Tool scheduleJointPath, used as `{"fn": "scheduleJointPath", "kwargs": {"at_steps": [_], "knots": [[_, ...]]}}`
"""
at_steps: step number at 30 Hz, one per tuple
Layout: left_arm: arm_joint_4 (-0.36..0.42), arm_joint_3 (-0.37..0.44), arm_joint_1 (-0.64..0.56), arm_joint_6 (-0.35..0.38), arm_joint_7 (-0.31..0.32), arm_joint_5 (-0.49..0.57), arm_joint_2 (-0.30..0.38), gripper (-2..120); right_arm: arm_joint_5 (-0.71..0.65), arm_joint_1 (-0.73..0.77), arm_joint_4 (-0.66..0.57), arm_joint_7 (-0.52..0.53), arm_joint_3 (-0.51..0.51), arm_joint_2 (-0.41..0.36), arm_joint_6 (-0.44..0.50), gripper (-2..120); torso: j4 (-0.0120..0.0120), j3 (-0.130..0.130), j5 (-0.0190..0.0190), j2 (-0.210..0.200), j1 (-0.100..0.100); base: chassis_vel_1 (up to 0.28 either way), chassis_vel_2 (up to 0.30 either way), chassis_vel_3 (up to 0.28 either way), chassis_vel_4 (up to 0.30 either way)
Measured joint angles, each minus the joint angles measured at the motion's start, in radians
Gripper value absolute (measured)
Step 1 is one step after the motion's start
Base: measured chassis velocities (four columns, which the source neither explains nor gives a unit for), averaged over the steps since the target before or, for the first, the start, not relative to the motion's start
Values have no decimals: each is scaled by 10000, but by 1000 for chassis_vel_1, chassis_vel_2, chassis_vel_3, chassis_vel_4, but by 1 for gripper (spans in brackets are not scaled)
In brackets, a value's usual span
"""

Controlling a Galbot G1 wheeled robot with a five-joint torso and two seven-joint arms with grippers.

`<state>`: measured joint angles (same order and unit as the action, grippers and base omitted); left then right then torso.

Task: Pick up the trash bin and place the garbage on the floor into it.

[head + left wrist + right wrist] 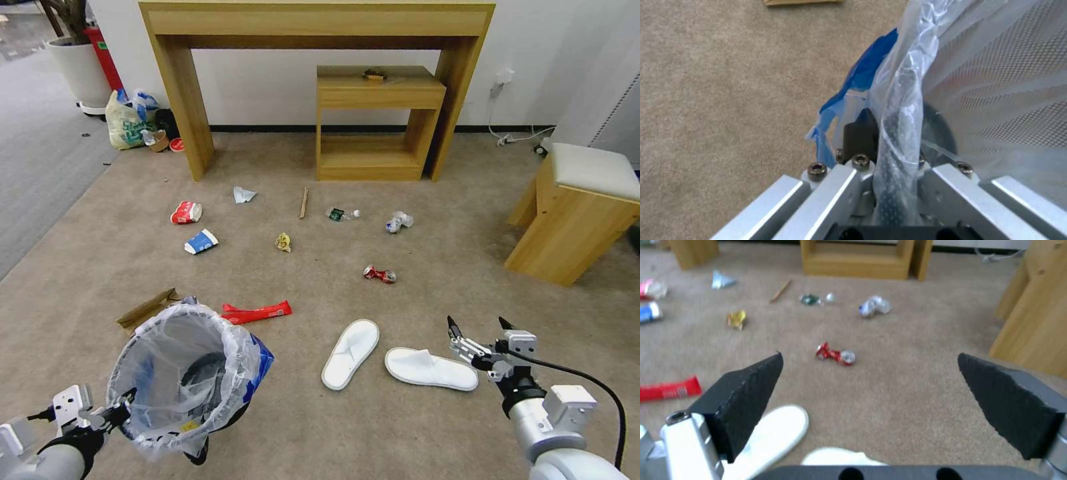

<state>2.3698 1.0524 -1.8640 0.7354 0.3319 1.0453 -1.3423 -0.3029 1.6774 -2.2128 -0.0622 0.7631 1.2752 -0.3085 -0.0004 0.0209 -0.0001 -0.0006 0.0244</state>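
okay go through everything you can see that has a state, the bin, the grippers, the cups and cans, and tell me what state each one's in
trash bin: lifted, tilted, bag-lined, held at the rim.
left gripper: shut on the bin's rim.
right gripper: open, empty, above the slippers.
can: crushed, on the floor.
red cup: crushed, lying down.
blue-white cup: flattened, on its side.
slippers: lying flat, apart.

Beige short-pile carpet floor (413, 427); grey carpet strip (33, 160) far left. White wall (267, 80) with black skirting. Tall light-wood console table (320, 23) against wall, smaller wooden shelf unit (377, 123) beneath. Cushioned wooden stool (573, 213) right. White planter (80, 70) far left.
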Motion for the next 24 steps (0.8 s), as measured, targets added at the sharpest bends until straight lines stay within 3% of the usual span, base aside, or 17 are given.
{"fn": "scheduleJointPath", "kwargs": {"at_steps": [9,11,12,15,16,19,24], "knots": [[-148,-158,210,0,5,-177,-3,0,48,-1591,2259,-1858,-62,-1983,-161,100,2,1,2,0,1,0,0,0,0],[-166,-250,365,1,78,-177,68,0,-166,-1919,2958,-2916,-14,-2654,-362,100,-6,2,0,0,1,0,0,0,0],[-166,-250,365,1,78,-177,68,0,-166,-1919,2958,-2916,-14,-2654,-362,100,-6,2,0,0,1,0,0,0,0],[-182,-197,400,0,149,-150,64,0,-226,-2437,3904,-4277,-370,-3345,-513,100,0,2,2,0,1,0,0,0,0],[-182,-197,400,0,149,-150,64,0,-226,-2437,3904,-4277,-370,-3345,-513,100,0,2,2,0,1,0,0,0,0],[-260,-184,589,1,423,-100,80,0,324,-3097,5356,-5690,-979,-3777,-230,100,2,2,0,0,1,0,0,0,0],[-279,-228,746,1,708,-37,48,0,661,-3772,6743,-6101,-1647,-3847,230,100,-1,2,3,-1,1,0,0,0,0]]}}
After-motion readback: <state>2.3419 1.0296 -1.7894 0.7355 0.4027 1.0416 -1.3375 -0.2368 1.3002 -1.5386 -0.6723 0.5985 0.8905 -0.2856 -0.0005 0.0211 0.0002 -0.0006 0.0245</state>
